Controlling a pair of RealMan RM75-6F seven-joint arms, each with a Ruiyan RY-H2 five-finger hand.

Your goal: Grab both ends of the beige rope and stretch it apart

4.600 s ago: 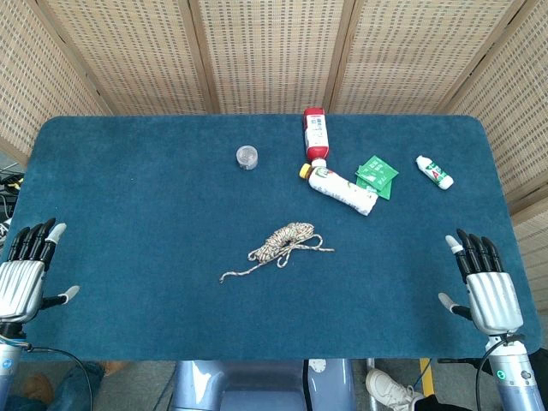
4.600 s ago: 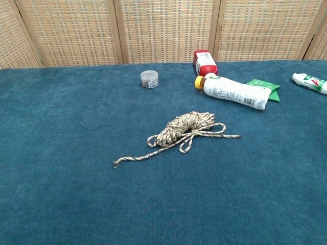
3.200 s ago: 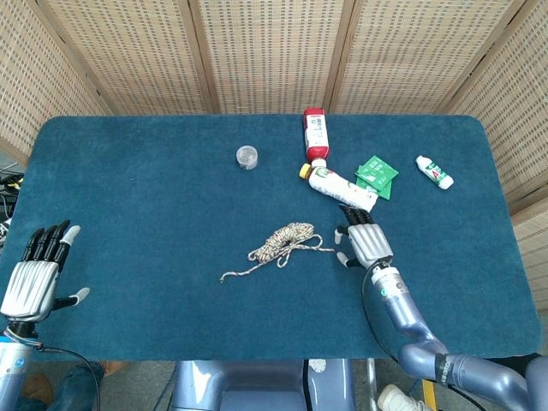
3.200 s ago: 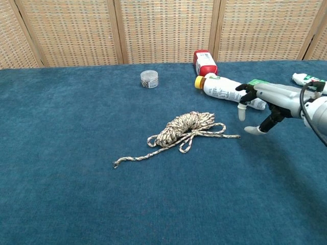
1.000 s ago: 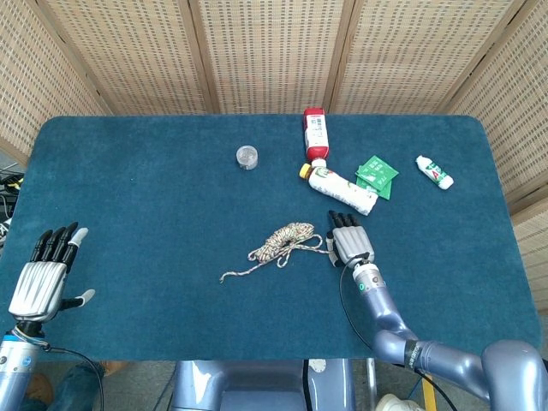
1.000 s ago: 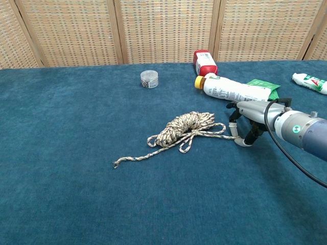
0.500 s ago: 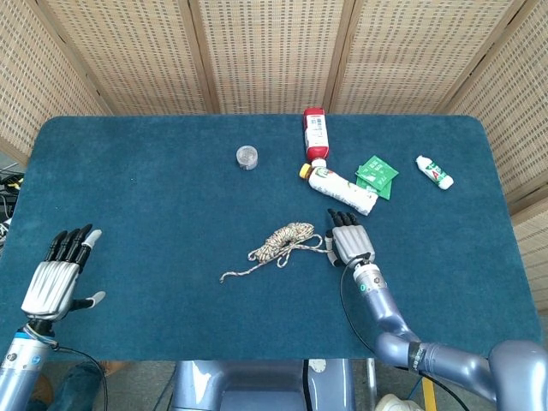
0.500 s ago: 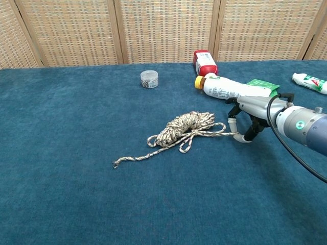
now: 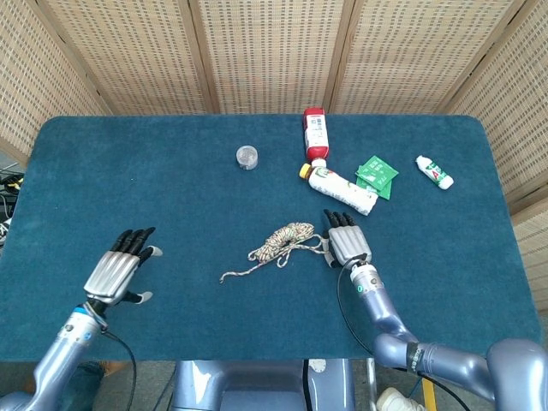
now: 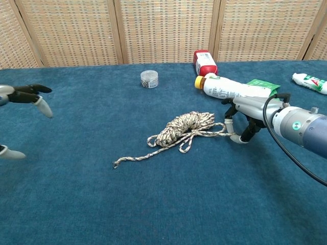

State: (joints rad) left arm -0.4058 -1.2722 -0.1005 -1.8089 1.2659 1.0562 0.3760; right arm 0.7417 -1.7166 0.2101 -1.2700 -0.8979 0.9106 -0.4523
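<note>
The beige rope [image 9: 283, 240] lies as a loose coil mid-table, also in the chest view [image 10: 184, 127]. Its left tail [image 10: 117, 163] trails towards the front left. Its right end [image 10: 225, 133] runs under my right hand [image 9: 346, 243], which rests palm down just right of the coil. In the chest view the right hand [image 10: 249, 116] has a fingertip and the thumb on either side of that end; I cannot see whether they pinch it. My left hand [image 9: 116, 272] hangs over the left part of the table, well left of the tail, fingers apart and holding nothing.
Behind the rope are a small clear jar [image 9: 247, 157], a white-capped red bottle [image 9: 315, 132], a yellow-capped bottle [image 9: 343, 188] lying just beyond my right hand, a green packet [image 9: 377, 175] and a small white tube [image 9: 435, 172]. Wicker screens stand behind the blue table [image 9: 171, 325].
My left hand has swung in from the table's left edge towards the rope. My right hand has come in from the table's right edge and down to the rope's right end.
</note>
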